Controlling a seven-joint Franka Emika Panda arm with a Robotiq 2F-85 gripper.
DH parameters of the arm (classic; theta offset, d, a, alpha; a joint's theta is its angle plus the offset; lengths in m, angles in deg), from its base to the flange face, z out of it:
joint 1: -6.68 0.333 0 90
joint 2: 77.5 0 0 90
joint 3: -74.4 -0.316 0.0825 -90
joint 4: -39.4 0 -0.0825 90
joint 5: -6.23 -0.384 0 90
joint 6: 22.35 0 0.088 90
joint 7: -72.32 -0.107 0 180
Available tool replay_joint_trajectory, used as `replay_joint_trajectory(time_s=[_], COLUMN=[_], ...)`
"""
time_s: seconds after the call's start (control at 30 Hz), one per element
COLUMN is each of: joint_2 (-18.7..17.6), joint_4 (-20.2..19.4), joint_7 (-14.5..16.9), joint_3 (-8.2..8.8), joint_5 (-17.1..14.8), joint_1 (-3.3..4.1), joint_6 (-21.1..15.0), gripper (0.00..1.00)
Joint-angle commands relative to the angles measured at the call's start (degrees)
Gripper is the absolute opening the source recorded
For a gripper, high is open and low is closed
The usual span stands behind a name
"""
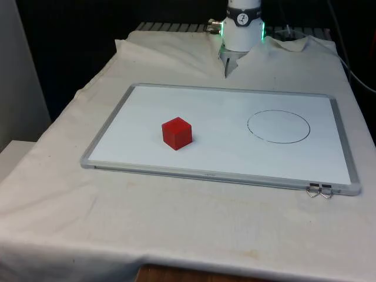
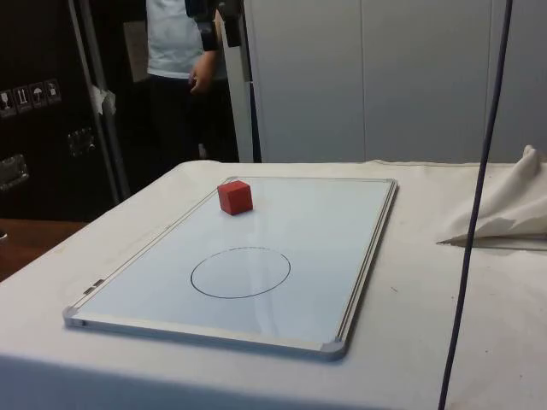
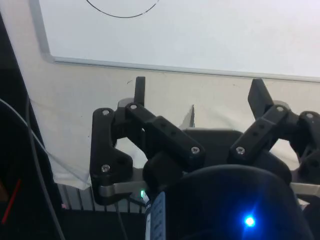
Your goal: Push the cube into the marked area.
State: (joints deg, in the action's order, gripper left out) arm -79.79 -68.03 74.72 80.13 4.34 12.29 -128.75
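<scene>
A red cube (image 1: 177,133) (image 2: 234,196) sits on a white board (image 1: 147,100) (image 2: 342,222) (image 3: 210,35), towards the front view's left. A thin black circle (image 1: 278,126) (image 2: 240,272) (image 3: 122,12) is drawn on the board towards the front view's right, a good gap from the cube. My gripper (image 1: 227,66) (image 3: 200,95) hangs high above the board, well away from the cube. It is open, with nothing between its fingers (image 3: 140,90).
The board has a grey frame, with two small clips (image 1: 320,191) at its near corner. The cloth bunches into a raised fold (image 2: 504,209) near the robot's base. A dark cable (image 2: 474,213) hangs in the side view. A person (image 2: 175,43) stands behind the table.
</scene>
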Motion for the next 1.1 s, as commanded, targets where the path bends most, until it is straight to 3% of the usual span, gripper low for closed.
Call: replay_joint_trajectory(time_s=[0.0,0.07,0.27,0.47,0.63,1.07], joint_2=[0.00,0.00,0.06,0.06,0.00,-1.20], joint_4=[0.00,0.00,0.00,0.00,0.00,2.01], joint_7=[0.00,0.00,0.00,0.00,0.00,-0.34], joint_3=[0.00,0.00,0.00,0.00,0.00,1.09], joint_5=[0.00,0.00,0.00,0.00,0.00,-0.06], joint_1=[0.00,0.00,0.00,0.00,0.00,-0.80], joint_6=[0.00,-0.06,-0.06,-0.06,0.00,-0.40], gripper=[0.98,0.95,0.57,0.33,0.01,0.00])
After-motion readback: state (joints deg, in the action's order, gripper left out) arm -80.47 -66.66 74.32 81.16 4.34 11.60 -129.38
